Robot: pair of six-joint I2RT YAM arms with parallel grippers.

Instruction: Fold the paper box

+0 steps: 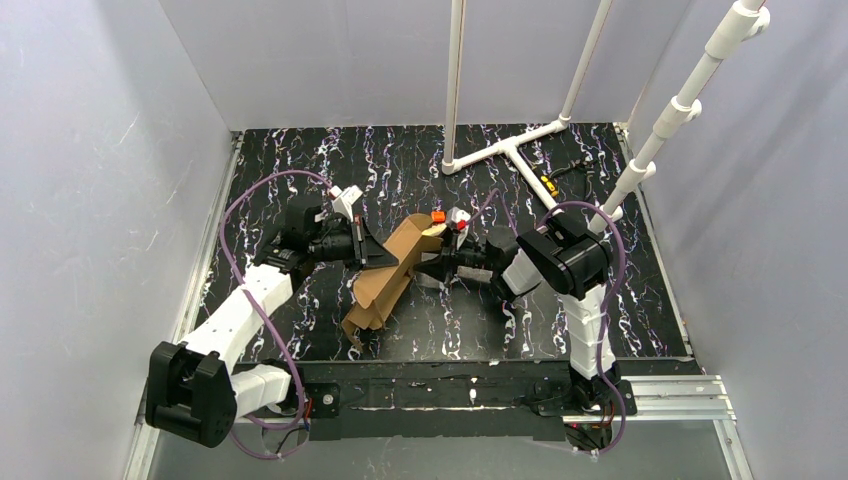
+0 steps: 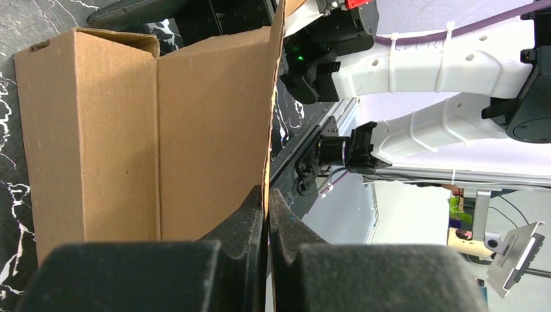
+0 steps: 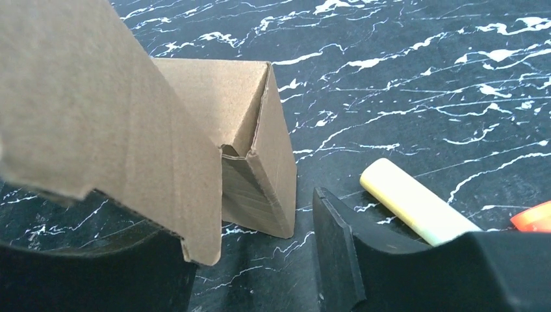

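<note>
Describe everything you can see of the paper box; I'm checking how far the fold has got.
The paper box is plain brown corrugated cardboard, unmarked, only partly folded: panels creased upright, flaps loose, one corner formed. It lies skewed on the black marbled table between the arms. The left gripper is shut on one upright panel's edge; the right gripper, jaws open, sits at another flap.

Bench [image 1: 600, 300]: black, white-veined.
Yellow marker [image 3: 416, 205]: just beyond the right fingers [image 3: 338, 260].
Orange block [image 3: 536, 218]: beside the yellow marker.
</note>
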